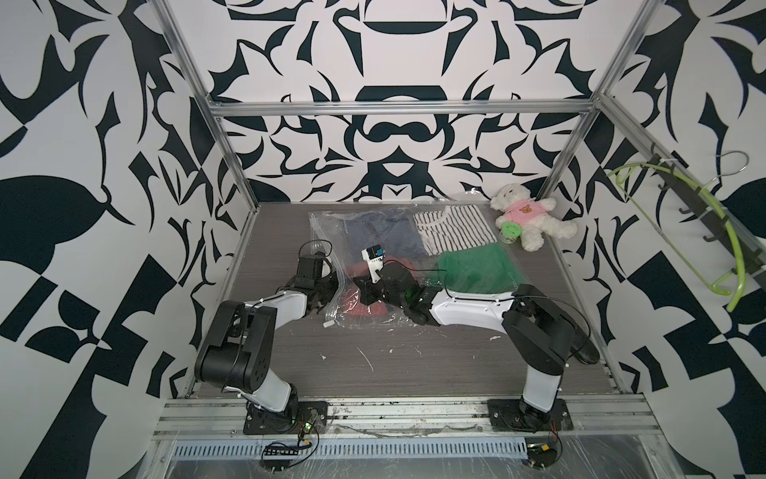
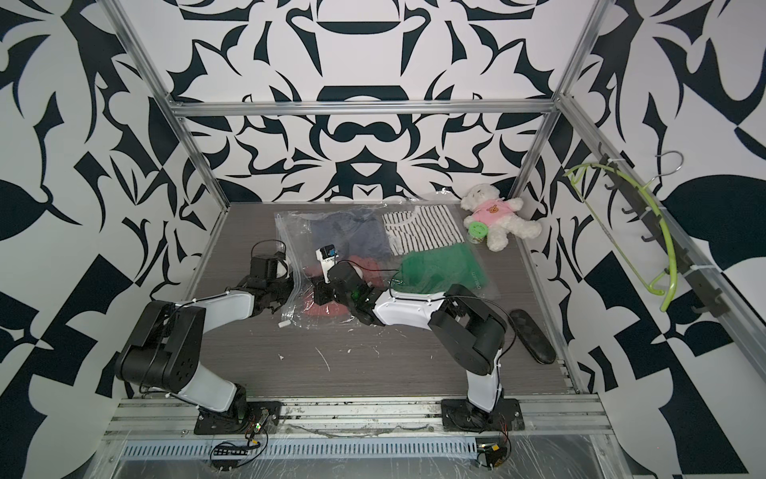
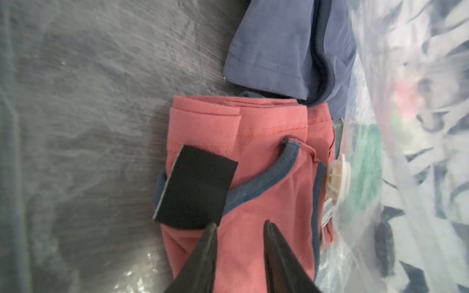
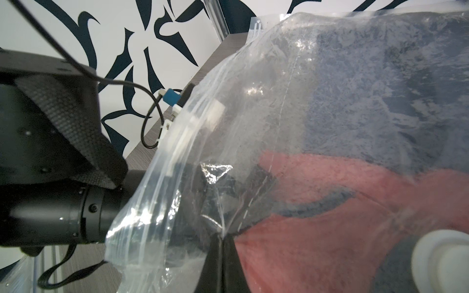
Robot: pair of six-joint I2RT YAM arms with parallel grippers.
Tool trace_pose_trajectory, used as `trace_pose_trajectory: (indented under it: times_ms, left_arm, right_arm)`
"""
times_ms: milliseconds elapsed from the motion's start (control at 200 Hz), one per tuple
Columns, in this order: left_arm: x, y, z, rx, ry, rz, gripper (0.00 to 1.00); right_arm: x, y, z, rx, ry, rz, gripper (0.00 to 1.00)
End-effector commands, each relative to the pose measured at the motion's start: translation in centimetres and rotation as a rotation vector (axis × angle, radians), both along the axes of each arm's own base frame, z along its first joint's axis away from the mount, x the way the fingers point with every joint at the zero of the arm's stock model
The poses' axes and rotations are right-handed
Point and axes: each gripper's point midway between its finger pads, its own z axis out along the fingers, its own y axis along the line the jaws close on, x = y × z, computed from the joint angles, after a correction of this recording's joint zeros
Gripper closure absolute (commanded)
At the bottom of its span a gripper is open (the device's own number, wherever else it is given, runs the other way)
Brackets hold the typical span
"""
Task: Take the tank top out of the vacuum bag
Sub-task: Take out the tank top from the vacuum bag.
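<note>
left gripper point(image 3: 239, 225): it was inside the mouth of the bag, right over the pink cloth; its two jaws stood a little apart with a gap between them, and I could not see them pinching anything
right gripper point(image 4: 223, 237): it was squeezed tight on the top sheet of the vacuum bag point(image 4: 177, 157) and held the plastic up like a tent
tank top point(image 3: 266, 152): pink with a dark blue edge point(image 3: 266, 180), it was folded into a small thick pile; it lay inside the bag near the open side and touched a blue shirt point(image 3: 279, 50)
black square point(image 3: 195, 187): it sat on the tank top by one jaw; I could not tell what it was
how it would handle: soft, light and floppy, I think; it would not break, but it could unfold and drag when pulled
where to hold: the near fold or the blue edge looked best, pinching many layers at once
bag: thin, crinkly and likely slippery, it lay on the grey table point(image 1: 373, 352); it could slide along if nothing held it
valve disc point(image 3: 338, 177): round, white and hard, just beside the tank top; cloth might catch on it
other clothes: a striped top point(image 1: 452, 230) and a green cloth point(image 1: 476, 269) looked to be deeper in the same bag, well apart from the left jaws
</note>
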Motion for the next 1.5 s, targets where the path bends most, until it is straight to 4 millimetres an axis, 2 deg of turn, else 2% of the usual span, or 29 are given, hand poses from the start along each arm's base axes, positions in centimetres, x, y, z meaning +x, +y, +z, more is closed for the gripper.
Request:
trace_pose_trajectory:
  times_ms: [0, 260, 700, 830, 855, 890, 965, 1010, 1045, 1060, 1120, 1190, 1290, 1495]
  left_arm:
    - [0.5, -0.6, 0.2, 0.000, -0.024, -0.020, 0.71]
    - [0.7, -0.7, 0.2, 0.003, -0.028, -0.019, 0.87]
    - [1.3, -0.8, 0.6, 0.007, -0.028, -0.017, 0.97]
    - [0.6, -0.6, -0.2, 0.016, 0.006, -0.013, 0.98]
    - [0.4, -0.4, -0.4, 0.018, 0.013, -0.006, 0.96]
    - [0.2, 0.0, -0.5, 0.039, 0.018, 0.010, 0.87]
    - [-0.2, 1.1, -0.2, 0.090, 0.001, 0.043, 0.82]
    - [-0.2, 1.9, 0.0, 0.121, -0.004, 0.071, 0.67]
    - [-0.3, 2.2, 0.2, 0.139, -0.003, 0.079, 0.63]
    - [-0.3, 2.3, 0.3, 0.143, -0.003, 0.081, 0.62]
    - [-0.5, 2.8, 0.4, 0.165, 0.008, 0.095, 0.47]
    - [-0.6, 2.3, 0.4, 0.149, 0.003, 0.065, 0.41]
    - [-0.6, 1.5, -0.5, 0.123, 0.022, 0.031, 0.39]
    - [-0.6, 1.3, -2.1, 0.159, 0.047, 0.024, 0.39]
  right_arm:
    - [0.1, 0.2, 3.0, 0.073, -0.040, -0.001, 1.00]
    - [0.3, 0.1, 2.7, 0.067, -0.037, -0.008, 1.00]
    - [0.9, -0.2, 2.7, 0.066, -0.037, -0.024, 1.00]
    - [0.9, -0.4, 2.8, 0.065, -0.042, -0.028, 1.00]
    - [0.9, -0.5, 2.9, 0.065, -0.045, -0.029, 1.00]
    - [0.8, -0.5, 3.0, 0.064, -0.046, -0.028, 1.00]
    - [0.8, -0.6, 3.0, 0.065, -0.049, -0.028, 1.00]
    - [0.8, -0.6, 3.0, 0.063, -0.050, -0.030, 1.00]
    - [0.8, -0.6, 2.8, 0.060, -0.048, -0.030, 1.00]
    - [0.8, -0.6, 2.8, 0.060, -0.048, -0.030, 1.00]
    - [0.8, -0.7, 2.6, 0.054, -0.046, -0.030, 1.00]
    - [0.8, -0.8, 2.5, 0.051, -0.046, -0.034, 1.00]
    - [0.8, -1.0, 2.7, 0.050, -0.056, -0.036, 1.00]
    - [0.9, -1.2, 2.8, 0.046, -0.060, -0.040, 1.00]
